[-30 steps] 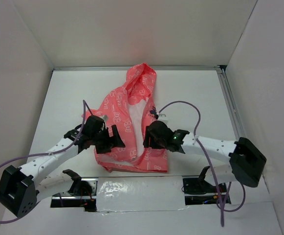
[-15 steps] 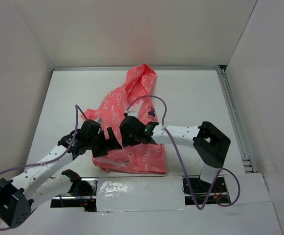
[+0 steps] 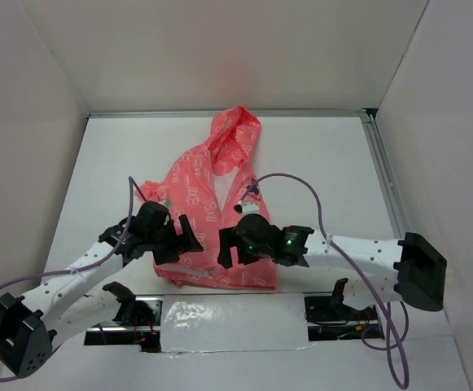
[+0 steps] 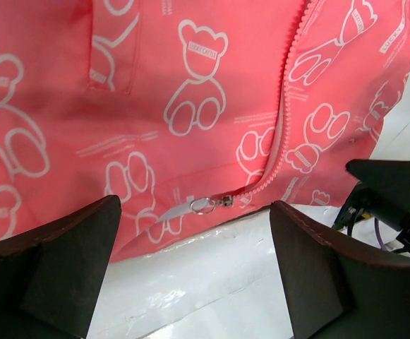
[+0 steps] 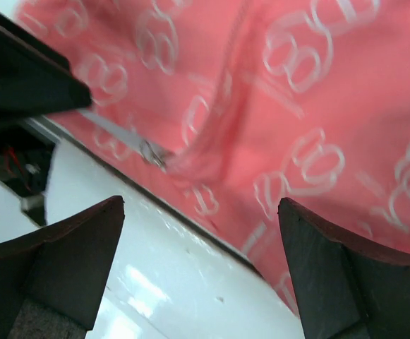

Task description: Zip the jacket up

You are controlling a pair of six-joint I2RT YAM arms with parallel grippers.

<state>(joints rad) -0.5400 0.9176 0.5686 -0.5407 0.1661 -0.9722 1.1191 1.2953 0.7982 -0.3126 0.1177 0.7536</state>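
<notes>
Over the table (image 3: 326, 163), the top external view shows the jacket (image 3: 199, 191) lying flat at the centre, hood (image 3: 234, 134) toward the far edge and hem toward the arm bases. Half a second earlier the right arm reached across the jacket front. It has now drawn back toward the hem, and the right fingers (image 3: 226, 247) sit just beside the left fingers (image 3: 189, 235) above the lower front. The front panels lie closer together than one second ago, though whitish lining still shows near the collar.

From the left wrist, the left fingers (image 4: 70, 261) stand wide apart and grip nothing. Between them, the zipper slider (image 4: 224, 202) with its ring pull (image 4: 202, 205) lies at the hem. The zipper teeth (image 4: 289, 92) run from it up and to the right.

From the right wrist, the right fingers (image 5: 63, 261) are also spread wide and empty. Since they were closing a moment earlier, this reads as a release. The picture is blurred. A small metal pull (image 5: 150, 150) is discernible at the jacket edge between the fingers.

Assessment: neither arm holds the jacket. The slider remains at the bottom of its run, so the full upward pull is not yet done. A fresh grip on the ring pull, with the hem held down, is likely required next.
</notes>
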